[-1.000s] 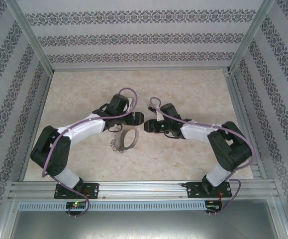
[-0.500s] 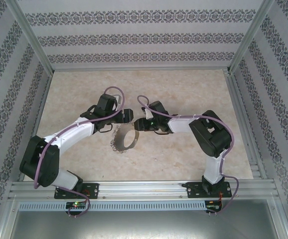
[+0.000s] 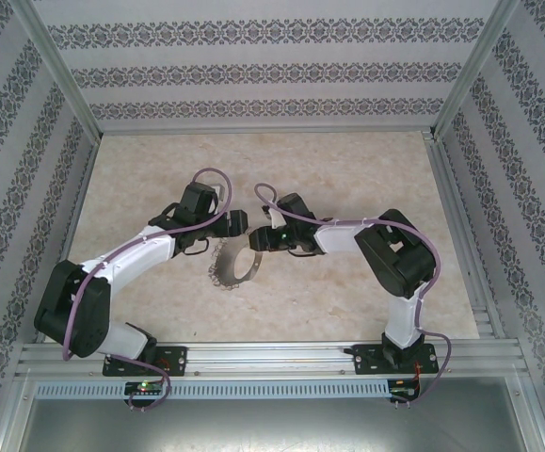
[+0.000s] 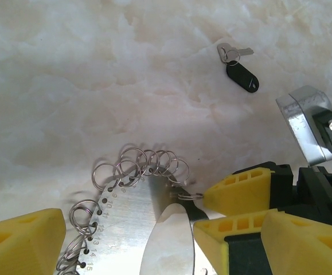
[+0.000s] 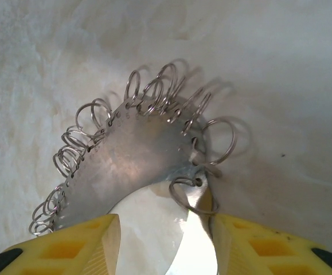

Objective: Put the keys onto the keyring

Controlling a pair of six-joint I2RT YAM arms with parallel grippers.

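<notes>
Both arms have swung left onto the keyring (image 3: 234, 266). The left gripper (image 3: 239, 222) gapes wide; the right gripper (image 3: 256, 241) straddles its rim, grip unclear. It should be steadied before the key (image 4: 240, 71) is fetched.

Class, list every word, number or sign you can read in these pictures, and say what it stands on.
"15": stamped on the keyring, by a rim hole.
"14": beside it, on the same rim.
Remaining rim numbers, in both wrist views: too small or blurred to read.
No other text.
</notes>
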